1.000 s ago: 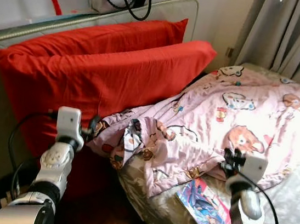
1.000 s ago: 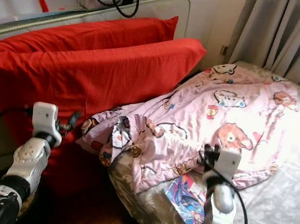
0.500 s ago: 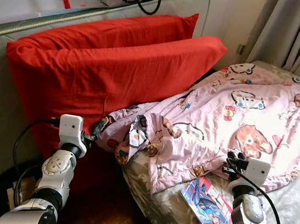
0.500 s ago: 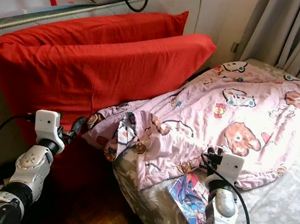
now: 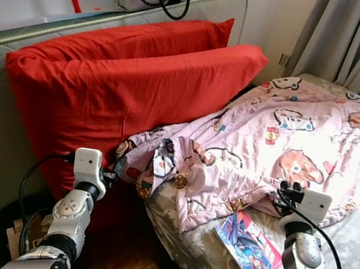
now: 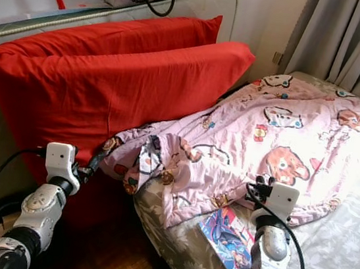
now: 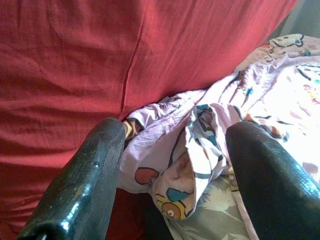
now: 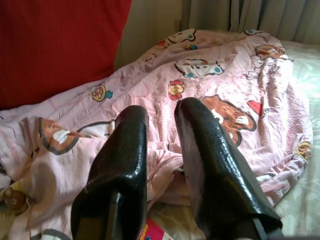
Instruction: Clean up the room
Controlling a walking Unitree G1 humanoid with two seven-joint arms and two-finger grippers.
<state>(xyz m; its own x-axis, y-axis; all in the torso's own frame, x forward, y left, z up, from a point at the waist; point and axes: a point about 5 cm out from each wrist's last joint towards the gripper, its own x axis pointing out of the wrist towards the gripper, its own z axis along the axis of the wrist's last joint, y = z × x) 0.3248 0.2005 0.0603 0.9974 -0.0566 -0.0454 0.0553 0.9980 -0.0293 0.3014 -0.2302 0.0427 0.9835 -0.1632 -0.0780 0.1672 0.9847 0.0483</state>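
the right gripper (image 8: 160, 120) reaches out over a pink cartoon-print blanket (image 8: 210, 95), its two black fingers (image 8: 122, 165) a narrow gap apart and holding nothing. the blanket lies rumpled across the bed, bunched in folds toward 8 o'clock. a red pillow (image 8: 55, 45) stands at 10 o'clock, grey curtains (image 8: 250, 17) hang at 1 o'clock, and a colourful book corner (image 8: 152, 231) peeks out at 6 o'clock.
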